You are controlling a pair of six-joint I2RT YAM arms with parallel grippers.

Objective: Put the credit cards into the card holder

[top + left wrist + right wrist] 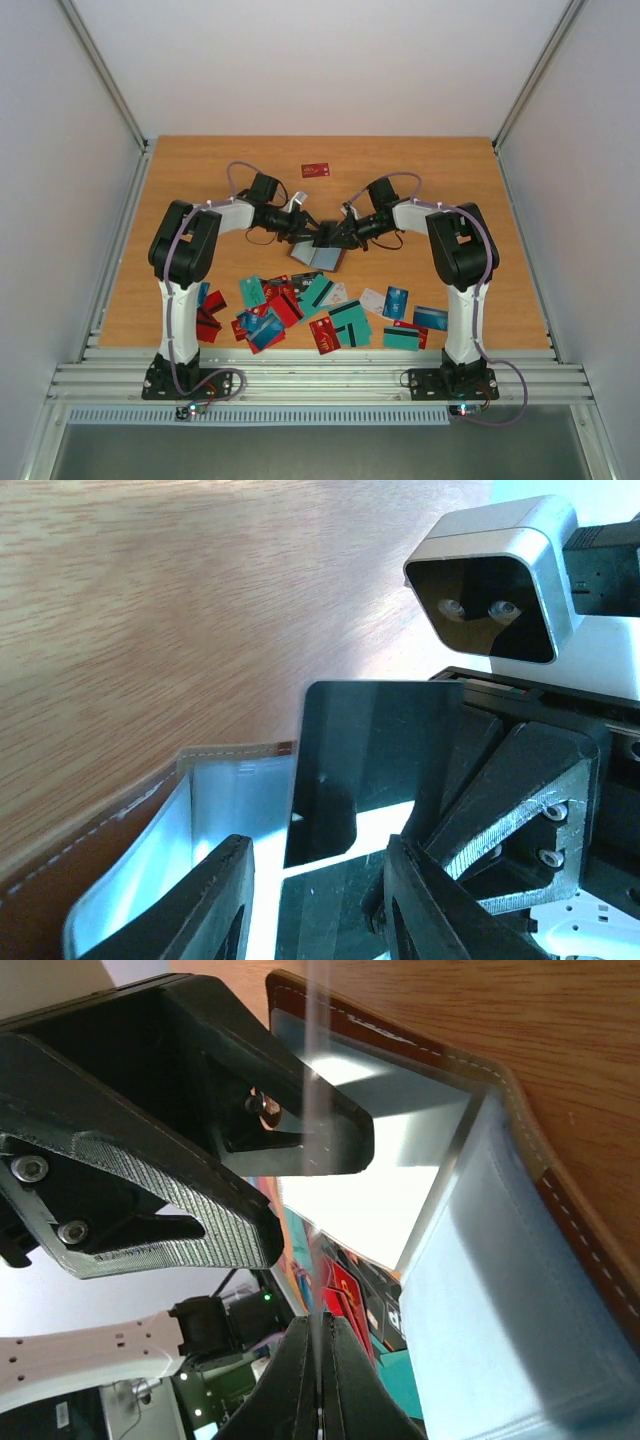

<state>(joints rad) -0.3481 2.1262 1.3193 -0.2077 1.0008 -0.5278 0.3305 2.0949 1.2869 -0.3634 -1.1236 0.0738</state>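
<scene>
Right pincer (320, 1340) clenches a thin black plastic card (370, 750) edge-on, just over the open brown leather card holder (320, 258). The left pincer (318, 855) is half-parted at its pocket, grip unclear.

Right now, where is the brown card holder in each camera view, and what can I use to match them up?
Top external: card holder lies open, just above the picture's centre.
Left wrist: card holder at lower left, its brown stitched edge beside the pale inside.
Right wrist: card holder fills the right side, with the brown edge running down the right.
Shared landmark: the black card poised at the holder's pocket, seen edge-on in the right wrist view.
</scene>
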